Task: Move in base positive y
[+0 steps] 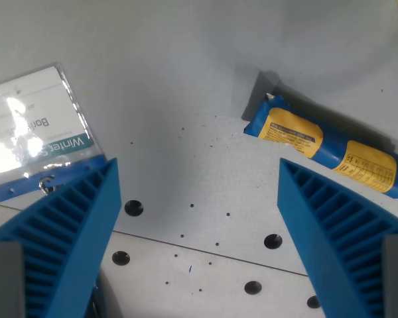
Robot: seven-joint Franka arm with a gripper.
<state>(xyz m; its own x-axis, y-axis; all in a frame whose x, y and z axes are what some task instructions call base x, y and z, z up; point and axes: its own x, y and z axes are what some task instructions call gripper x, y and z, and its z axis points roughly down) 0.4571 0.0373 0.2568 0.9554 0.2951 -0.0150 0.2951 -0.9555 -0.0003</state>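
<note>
The gripper (198,232) hung above a matte grey table (186,99) dotted with dark holes, its two ribbed blue plastic fingers (73,232) spread wide apart with nothing between them. At two o'clock lay a crinkled blue-and-yellow wrapped bar (328,149), long and roughly cylindrical. At ten o'clock sat a glossy clear-sleeved packet (33,132), flat, rectangular and glaring with reflections.

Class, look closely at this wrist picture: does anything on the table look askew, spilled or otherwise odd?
Small dark specks are scattered over the grey table, like crumbs or dirt. The blue and yellow snack bar lies at a slant. Nothing looks damaged.
</note>
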